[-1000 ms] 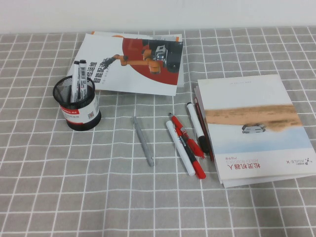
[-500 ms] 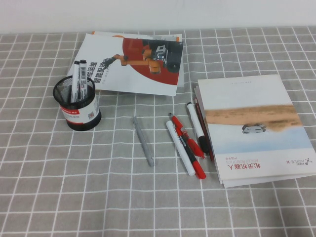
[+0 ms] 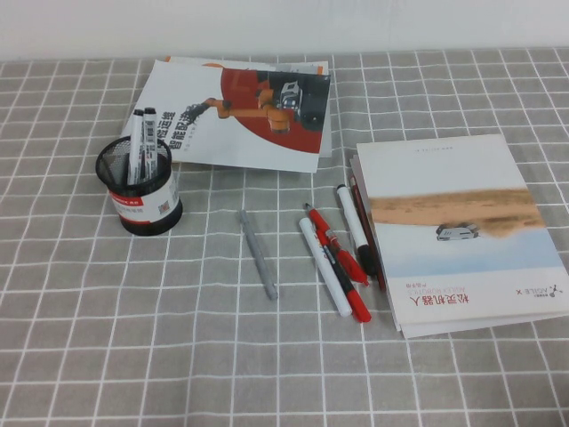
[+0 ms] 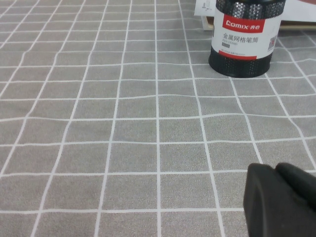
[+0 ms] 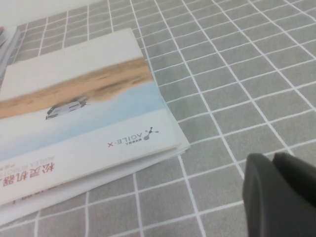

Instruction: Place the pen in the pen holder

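The pen (image 3: 353, 224), a white marker with a thick black cap, lies flat on the cloth against the left edge of a book. The pen holder (image 3: 142, 194), a black mesh cup with a red-and-white label, stands at the left with two markers upright in it. It also shows in the left wrist view (image 4: 244, 39), some way beyond my left gripper (image 4: 275, 170), which is shut and empty well above the cloth. My right gripper (image 5: 272, 160) is shut and empty over the cloth beside the book's corner. Neither gripper shows in the high view.
A longer white marker (image 3: 324, 267), a red pen (image 3: 338, 258) and a slim grey pen (image 3: 258, 253) lie left of the pen. A book (image 3: 453, 231) lies at the right and shows in the right wrist view (image 5: 74, 108). A brochure (image 3: 240, 111) lies at the back.
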Robot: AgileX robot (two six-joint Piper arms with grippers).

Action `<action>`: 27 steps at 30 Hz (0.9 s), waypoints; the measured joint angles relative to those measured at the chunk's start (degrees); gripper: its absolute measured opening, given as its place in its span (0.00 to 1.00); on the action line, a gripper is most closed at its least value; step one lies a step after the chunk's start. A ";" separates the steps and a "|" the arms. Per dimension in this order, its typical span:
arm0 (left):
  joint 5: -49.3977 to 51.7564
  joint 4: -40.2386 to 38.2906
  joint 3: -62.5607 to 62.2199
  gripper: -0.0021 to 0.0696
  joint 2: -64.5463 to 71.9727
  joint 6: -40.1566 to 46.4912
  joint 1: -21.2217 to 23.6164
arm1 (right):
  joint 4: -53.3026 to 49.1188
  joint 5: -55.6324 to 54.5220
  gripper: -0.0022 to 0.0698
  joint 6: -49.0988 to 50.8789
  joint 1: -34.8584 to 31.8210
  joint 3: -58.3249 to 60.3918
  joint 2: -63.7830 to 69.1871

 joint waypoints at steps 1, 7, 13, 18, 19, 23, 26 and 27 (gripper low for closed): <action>0.00 0.00 0.00 0.02 0.00 0.00 0.00 | 0.00 0.12 0.01 0.00 -0.05 0.00 0.00; 0.00 0.00 0.00 0.02 0.00 0.00 0.00 | -0.10 0.12 0.01 0.00 -0.14 0.00 0.00; 0.00 0.00 0.00 0.02 0.00 0.00 0.00 | -0.10 0.12 0.01 0.00 -0.14 0.00 0.00; 0.00 0.00 0.00 0.02 0.00 0.00 0.00 | -0.89 0.12 0.01 0.00 0.45 0.00 0.00; 0.00 0.00 0.00 0.02 0.00 0.00 0.00 | -1.31 0.12 0.01 0.00 1.09 0.00 0.00; 0.00 0.00 0.00 0.02 0.00 0.00 0.00 | -2.39 0.21 0.01 -1.64 4.10 0.00 0.00; 0.00 0.00 0.00 0.02 0.00 0.00 0.00 | -2.51 0.21 0.01 -4.06 5.03 0.00 0.00; 0.00 0.00 0.00 0.02 0.00 0.00 0.00 | -2.51 0.21 0.01 -4.58 5.27 0.00 0.00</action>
